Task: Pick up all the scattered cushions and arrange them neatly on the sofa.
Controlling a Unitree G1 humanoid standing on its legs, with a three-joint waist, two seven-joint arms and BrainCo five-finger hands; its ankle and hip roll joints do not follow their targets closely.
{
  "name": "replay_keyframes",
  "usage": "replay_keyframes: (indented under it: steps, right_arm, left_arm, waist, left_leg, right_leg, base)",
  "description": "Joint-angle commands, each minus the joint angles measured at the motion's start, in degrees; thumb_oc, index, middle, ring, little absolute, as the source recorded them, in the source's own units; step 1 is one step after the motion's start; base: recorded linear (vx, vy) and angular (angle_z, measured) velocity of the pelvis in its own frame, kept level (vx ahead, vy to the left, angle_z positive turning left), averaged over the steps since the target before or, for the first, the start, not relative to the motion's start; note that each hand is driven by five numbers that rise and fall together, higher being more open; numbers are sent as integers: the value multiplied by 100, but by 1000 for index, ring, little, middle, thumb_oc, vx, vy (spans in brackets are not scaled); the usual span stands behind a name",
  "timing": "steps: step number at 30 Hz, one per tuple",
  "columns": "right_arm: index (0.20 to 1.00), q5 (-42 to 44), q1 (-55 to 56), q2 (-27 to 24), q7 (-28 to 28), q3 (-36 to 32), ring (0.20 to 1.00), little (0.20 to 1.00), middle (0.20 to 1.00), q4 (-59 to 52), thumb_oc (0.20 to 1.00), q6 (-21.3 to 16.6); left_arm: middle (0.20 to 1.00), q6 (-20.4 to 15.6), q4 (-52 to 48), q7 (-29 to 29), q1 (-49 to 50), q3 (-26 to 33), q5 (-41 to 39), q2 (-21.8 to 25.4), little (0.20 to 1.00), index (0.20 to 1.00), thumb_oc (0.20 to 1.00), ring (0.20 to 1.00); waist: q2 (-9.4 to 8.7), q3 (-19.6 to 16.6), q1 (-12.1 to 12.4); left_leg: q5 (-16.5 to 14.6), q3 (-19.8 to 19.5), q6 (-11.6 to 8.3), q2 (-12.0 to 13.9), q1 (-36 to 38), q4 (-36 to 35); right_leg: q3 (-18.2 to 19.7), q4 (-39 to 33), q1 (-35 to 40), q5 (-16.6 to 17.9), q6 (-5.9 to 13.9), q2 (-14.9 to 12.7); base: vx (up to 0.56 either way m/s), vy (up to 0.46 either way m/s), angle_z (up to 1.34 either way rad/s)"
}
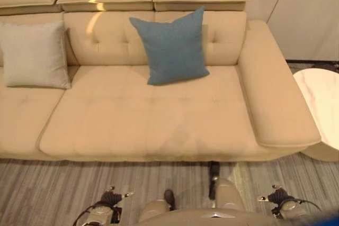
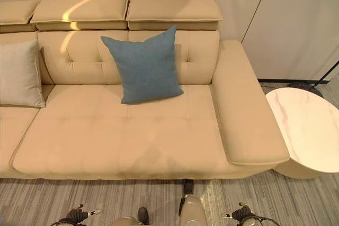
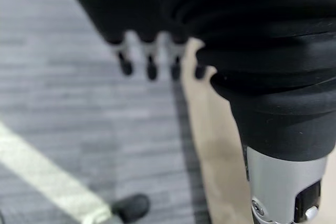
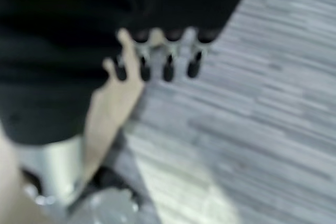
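Observation:
A blue cushion (image 1: 172,46) stands upright against the backrest of the beige sofa (image 1: 143,125), near its middle. Further left, a light grey cushion (image 1: 34,54) also leans upright on the backrest. My left hand (image 3: 150,59) hangs low over the grey striped floor in front of the sofa, with straight fingers and nothing in it. On the other side my right hand (image 4: 169,64) hangs the same way, also empty. Both hands are well below the seat's front edge and far from the cushions.
A round white marble side table (image 2: 307,130) stands close to the sofa's right armrest (image 1: 275,93). Grey striped flooring (image 1: 63,183) runs along the sofa's front. White wall panels (image 2: 296,19) rise behind the table.

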Motion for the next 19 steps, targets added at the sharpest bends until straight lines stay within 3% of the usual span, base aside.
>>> replay_keyframes:
  steps: [1, 4, 9, 19]
  right_arm:
    - [1000, 27, -60, -30, -106, -36, 1000, 1000, 1000, -98, 1000, -84]
    - [1000, 24, 10, 3, -111, -45, 1000, 1000, 1000, -111, 1000, -93]
    - [1000, 22, 88, 23, -122, -93, 1000, 1000, 1000, -4, 1000, -71]
    - [1000, 54, 169, 66, -117, -205, 1000, 1000, 1000, 206, 1000, -45]
  left_arm:
    - [1000, -36, 24, -21, 144, 76, 223, 274, 1000, 1000, 1000, 1000]
    - [1000, -66, 43, 8, 120, 98, 197, 276, 1000, 1000, 1000, 1000]
    - [1000, -15, 129, -31, 130, 168, 160, 192, 1000, 1000, 1000, 1000]
    - [1000, 74, 246, -130, 206, 186, 221, 112, 1000, 1000, 1000, 1000]
  waist:
    - [-391, -208, 153]
    - [-516, -287, 143]
    - [-569, -401, 106]
    - [-521, -542, 120]
  left_leg:
    - [-258, -440, -621, -124, -121, 190]
    - [-167, -373, -742, -18, -189, 136]
    - [-13, -307, -862, 144, -57, -178]
    - [120, -125, -940, 213, 430, -577]
  right_leg:
    - [-76, -1813, 1347, 553, 110, 63]
    - [-226, -2319, 1564, 553, 173, 168]
    - [-354, -2714, 1775, 570, 194, 341]
    - [-473, -2903, 2148, 553, 207, 408]
  base:
    - [-12, -120, -23]
    - [-17, -151, -7]
    - [5, -93, 17]
    - [27, -6, 3]
